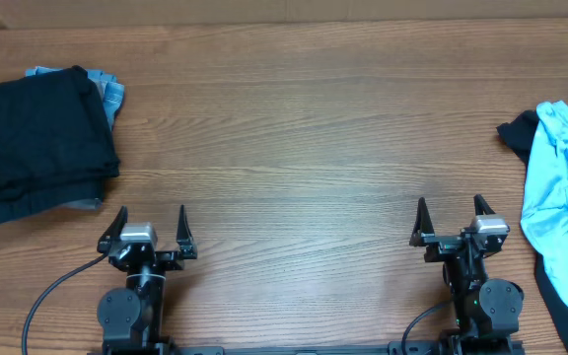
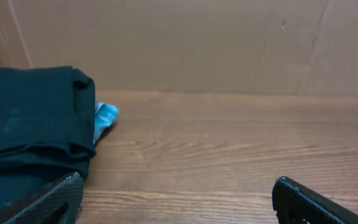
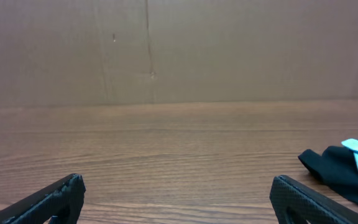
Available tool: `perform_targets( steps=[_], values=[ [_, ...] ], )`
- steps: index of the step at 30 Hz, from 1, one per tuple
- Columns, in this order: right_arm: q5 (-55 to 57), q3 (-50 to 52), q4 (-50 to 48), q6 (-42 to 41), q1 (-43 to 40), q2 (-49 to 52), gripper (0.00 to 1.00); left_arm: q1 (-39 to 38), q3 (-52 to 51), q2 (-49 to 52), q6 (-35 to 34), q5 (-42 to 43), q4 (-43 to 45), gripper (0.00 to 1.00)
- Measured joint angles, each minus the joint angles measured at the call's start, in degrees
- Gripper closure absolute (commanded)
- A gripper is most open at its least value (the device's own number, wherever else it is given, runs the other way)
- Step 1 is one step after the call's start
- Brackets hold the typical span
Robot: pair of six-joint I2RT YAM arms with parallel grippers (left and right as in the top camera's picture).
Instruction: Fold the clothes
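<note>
Black clothes show in two places. A large plain black garment (image 1: 37, 138) lies folded at the table's far left, also seen in the left wrist view (image 2: 30, 118). More black fabric (image 1: 516, 128) peeks from under a light blue shirt (image 1: 560, 187) at the far right, and its corner shows in the right wrist view (image 3: 331, 165). My left gripper (image 1: 152, 212) (image 2: 178, 180) is open over bare wood near the front edge, just right of the folded garment. My right gripper (image 1: 451, 204) (image 3: 177, 180) is open too, left of the shirt, holding nothing.
A blue garment (image 1: 111, 94) (image 2: 104, 115) sticks out from under the folded black one, with a grey edge (image 1: 87, 204) beneath. A brown cardboard wall (image 3: 179, 50) closes the far side of the wooden table (image 1: 294, 148). Black cables trail beside both grippers.
</note>
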State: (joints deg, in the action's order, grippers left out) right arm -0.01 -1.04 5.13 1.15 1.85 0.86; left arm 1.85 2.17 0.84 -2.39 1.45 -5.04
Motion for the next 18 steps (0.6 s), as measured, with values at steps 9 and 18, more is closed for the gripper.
perform_targets(
  steps=[9,18],
  values=[
    [0.0,0.0,0.0,0.0,0.0,0.0,0.0,-1.0,-1.5,0.0,-0.2,0.0,0.4,0.0],
    [0.0,0.0,0.0,0.0,0.0,0.0,0.0,-1.0,-1.5,0.0,-0.2,0.0,0.4,0.0]
  ],
)
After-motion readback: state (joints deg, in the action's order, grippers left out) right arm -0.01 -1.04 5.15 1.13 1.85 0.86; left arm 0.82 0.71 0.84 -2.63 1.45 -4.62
